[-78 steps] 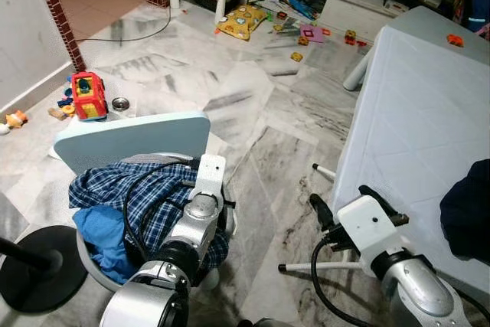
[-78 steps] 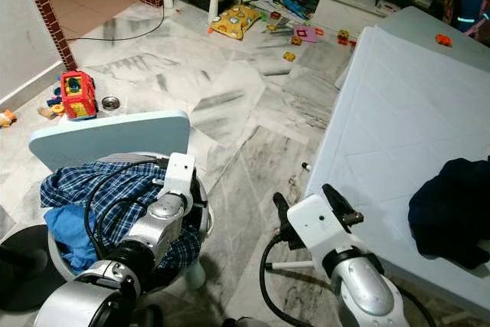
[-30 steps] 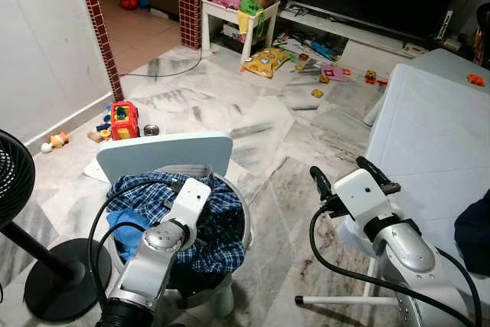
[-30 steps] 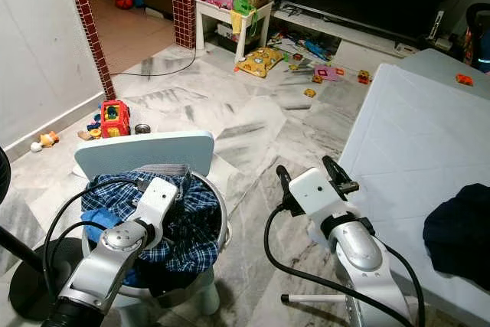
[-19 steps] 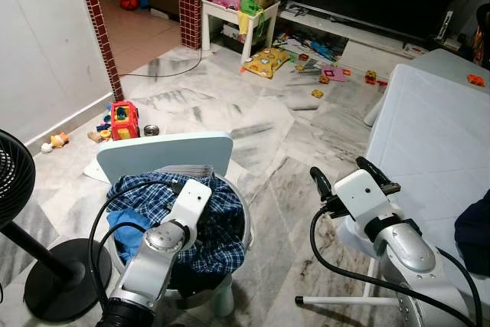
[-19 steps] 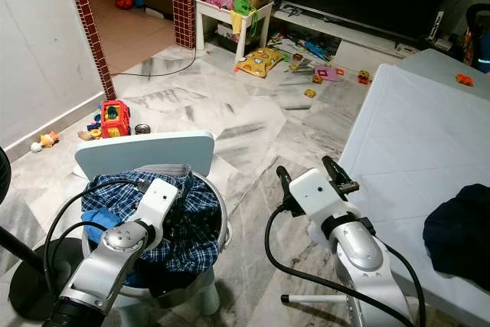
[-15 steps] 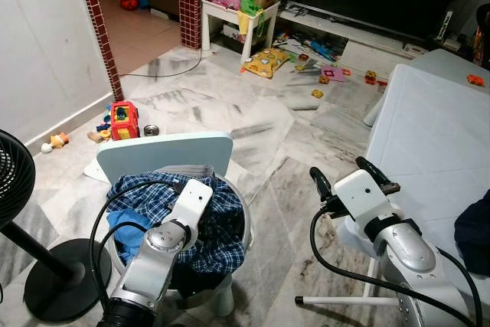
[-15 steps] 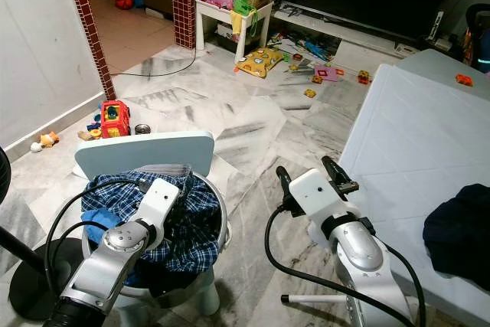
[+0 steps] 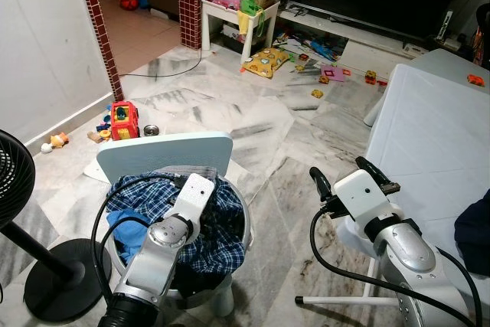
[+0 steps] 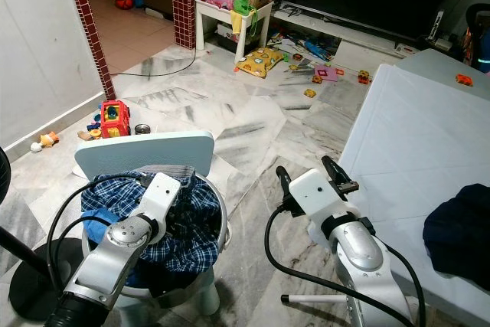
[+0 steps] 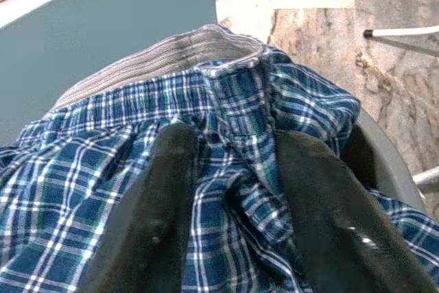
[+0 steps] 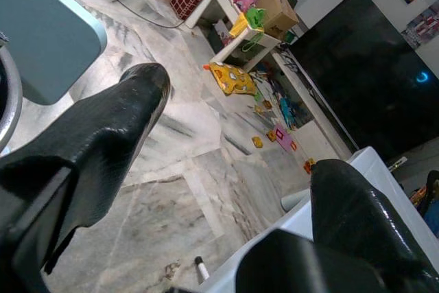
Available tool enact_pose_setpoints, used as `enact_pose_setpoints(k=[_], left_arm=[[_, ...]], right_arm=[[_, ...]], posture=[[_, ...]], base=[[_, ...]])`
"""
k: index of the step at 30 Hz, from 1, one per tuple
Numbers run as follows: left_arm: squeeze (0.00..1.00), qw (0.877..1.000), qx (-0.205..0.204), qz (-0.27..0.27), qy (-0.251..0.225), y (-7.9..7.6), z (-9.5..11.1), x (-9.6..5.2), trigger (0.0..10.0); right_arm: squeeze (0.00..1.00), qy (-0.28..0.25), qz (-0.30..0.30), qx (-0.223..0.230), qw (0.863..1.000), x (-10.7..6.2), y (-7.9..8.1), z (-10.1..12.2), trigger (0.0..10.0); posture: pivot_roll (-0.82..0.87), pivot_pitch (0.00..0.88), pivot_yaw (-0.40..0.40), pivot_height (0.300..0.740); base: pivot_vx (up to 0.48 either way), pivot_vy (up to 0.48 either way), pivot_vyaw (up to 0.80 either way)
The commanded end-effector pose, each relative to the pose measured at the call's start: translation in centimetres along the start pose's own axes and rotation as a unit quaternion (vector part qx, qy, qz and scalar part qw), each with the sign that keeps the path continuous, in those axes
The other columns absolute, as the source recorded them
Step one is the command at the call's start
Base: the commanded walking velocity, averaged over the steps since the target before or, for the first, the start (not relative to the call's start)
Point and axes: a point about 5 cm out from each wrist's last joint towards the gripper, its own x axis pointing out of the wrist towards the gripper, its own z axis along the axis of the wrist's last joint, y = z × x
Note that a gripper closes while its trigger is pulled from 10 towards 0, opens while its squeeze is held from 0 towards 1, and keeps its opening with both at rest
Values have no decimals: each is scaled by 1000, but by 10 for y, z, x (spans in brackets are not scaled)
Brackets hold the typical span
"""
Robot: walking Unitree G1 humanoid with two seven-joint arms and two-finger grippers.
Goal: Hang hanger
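Note:
A blue plaid shirt (image 9: pixel 222 220) lies heaped in a white round basket (image 9: pixel 239 262) in front of a light blue chair back (image 9: pixel 164 155). My left arm (image 9: pixel 172 235) reaches over the heap. In the left wrist view, my left gripper (image 11: pixel 236 135) is open, its fingers (image 11: pixel 164 204) resting on the plaid cloth near the collar, with grey striped fabric (image 11: pixel 164 56) just beyond. My right gripper (image 9: pixel 344 176) hangs open in the air above the marble floor, beside the white table, holding nothing.
A white table (image 9: pixel 429 135) fills the right side, with a dark garment (image 9: pixel 475 231) at its near edge. A black standing fan (image 9: pixel 15 189) is at the left. A white rod (image 9: pixel 337 299) lies on the floor. Toys, including a red one (image 9: pixel 122 119), are scattered farther off.
The whole view has lifted since the oldest frames, which is camera motion. In the last half second my left arm has edged slightly forward over the clothes. The right arm has stayed still.

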Motion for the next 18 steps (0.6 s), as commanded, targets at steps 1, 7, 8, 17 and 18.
enact_pose_setpoints(k=[1,7,8,17,18], left_arm=[[506,1000,2,3,-9,-2,6,3,10000],[1000,1000,-17,-2,-14,-4,9,4,10000],[1000,1000,-15,2,-14,-4,9,4,10000],[1000,1000,-21,12,-9,-2,12,10,10000],[1000,1000,-23,13,-10,-2,14,11,10000]], right_arm=[[0,-1,-8,-5,1000,1,-4,0,10000],[0,0,-8,-5,1000,1,-4,0,10000],[0,0,-8,-5,1000,1,-4,0,10000],[0,0,-7,-4,1000,2,-3,-1,10000],[0,0,-7,-4,1000,2,-3,-1,10000]], posture=[[92,0,-106,740],[89,0,-105,740],[88,0,-105,740],[90,0,-104,740],[89,0,-104,740]], base=[[0,0,0],[0,0,0],[0,0,0],[0,0,0],[0,0,0]])
